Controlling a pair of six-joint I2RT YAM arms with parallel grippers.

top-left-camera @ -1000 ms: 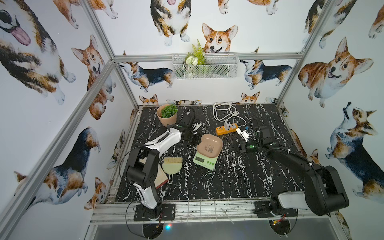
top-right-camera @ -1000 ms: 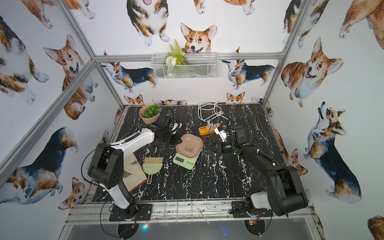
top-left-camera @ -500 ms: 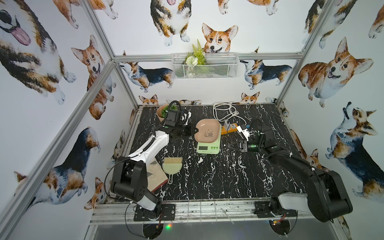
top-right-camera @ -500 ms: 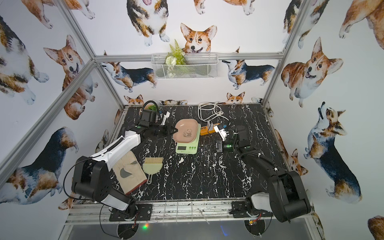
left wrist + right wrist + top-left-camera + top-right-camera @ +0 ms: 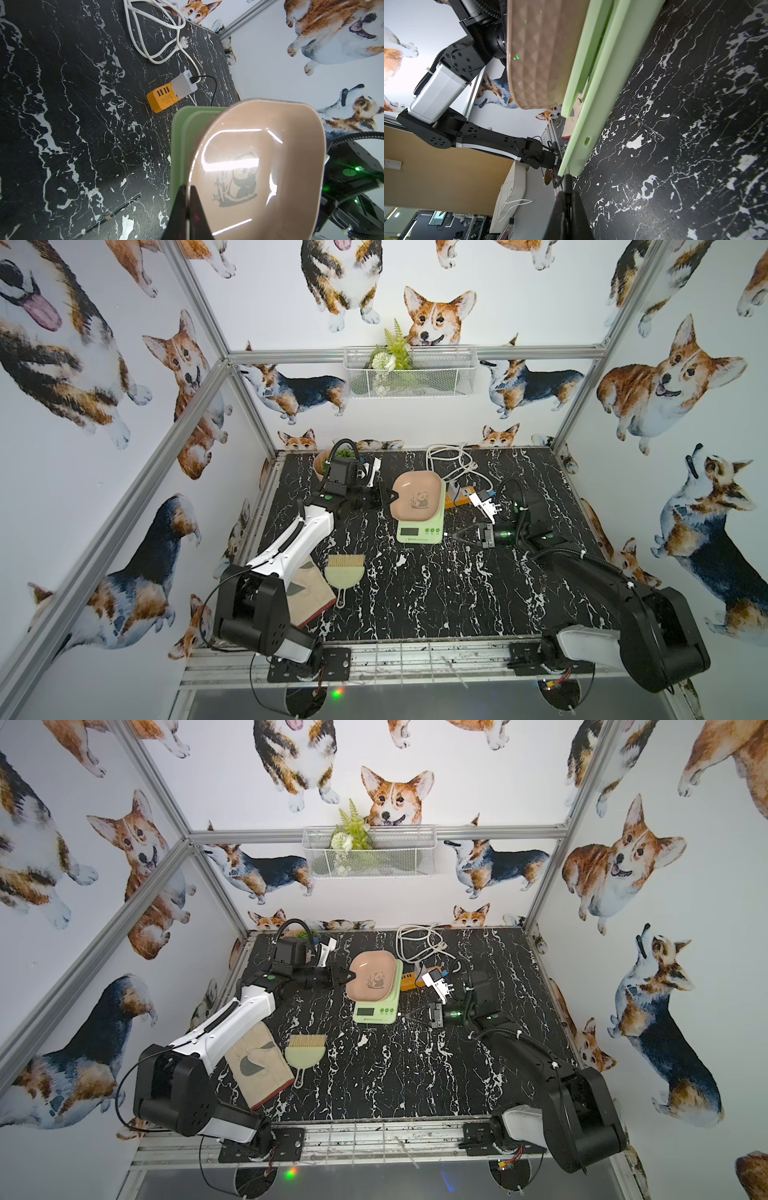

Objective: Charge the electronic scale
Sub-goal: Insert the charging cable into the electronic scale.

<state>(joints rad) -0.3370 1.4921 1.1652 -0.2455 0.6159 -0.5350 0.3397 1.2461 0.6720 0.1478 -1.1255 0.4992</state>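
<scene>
Pinching the rim of the pink tray (image 5: 249, 166) with both fingers pressed together, the left end effector (image 5: 390, 499) is holding the electronic scale (image 5: 419, 531) by its top part. The scale is sitting on the black marble desk (image 5: 415, 605) just beside the orange power strip (image 5: 161, 99), on the side of the strip opposite to the coiled white cord (image 5: 127, 8). A white adapter (image 5: 184, 85) is sitting in the strip, and a thin black cable (image 5: 215, 87) is leaving it. The right end effector (image 5: 451, 534) is hovering near the strip as well, at the display end of the scale's side wall. Its fingers are squeezing a small black plug (image 5: 568, 182) between them. In the right wrist view the plug's metal tip is pointing at the corner of the green body, just beside it; I cannot tell if it is touching. A small slot (image 5: 587, 140) is showing farther along this same side wall, apart from the tip.
</scene>
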